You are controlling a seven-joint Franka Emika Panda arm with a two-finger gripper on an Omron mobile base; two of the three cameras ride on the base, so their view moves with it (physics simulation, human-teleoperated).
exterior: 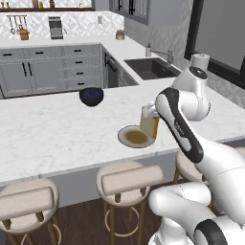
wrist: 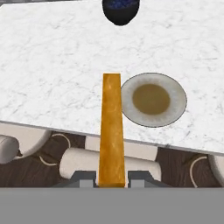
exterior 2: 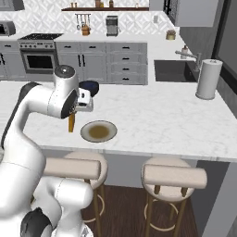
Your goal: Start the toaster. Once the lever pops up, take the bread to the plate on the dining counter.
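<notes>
Stools (exterior: 127, 181) with tan cushions sit closest, lined up along the near edge of the dining bench (exterior: 52, 129), a long white marble-look top with grey veining. Beyond it runs the grey-cabinet kitchen worktop (exterior 2: 134, 41) with a dark sink (exterior 2: 173, 70), and a white paper-towel roll (exterior 2: 207, 78) stands on the bench's right end.

On the marble, well back from the near edge, rests a dark blue bowl (exterior: 91, 96). Closer to the stools lies the plate (wrist: 153, 99), round, flat and beige-grey with a browner middle, bare on top.

Smallest of all, the claw (wrist: 112, 178) is clenched on the bread (wrist: 111, 127), a tan-golden slice seen edge-on as an orange-yellow strip between the two dark tips. The slice hangs upright below the hand. In the hand view it runs just beside the plate's rim, on the side away from the paper towels, with its far end over the marble and its near end over the stools. In the left base view the bread stands at the plate's far-right rim; whether it touches the rim cannot be told.
</notes>
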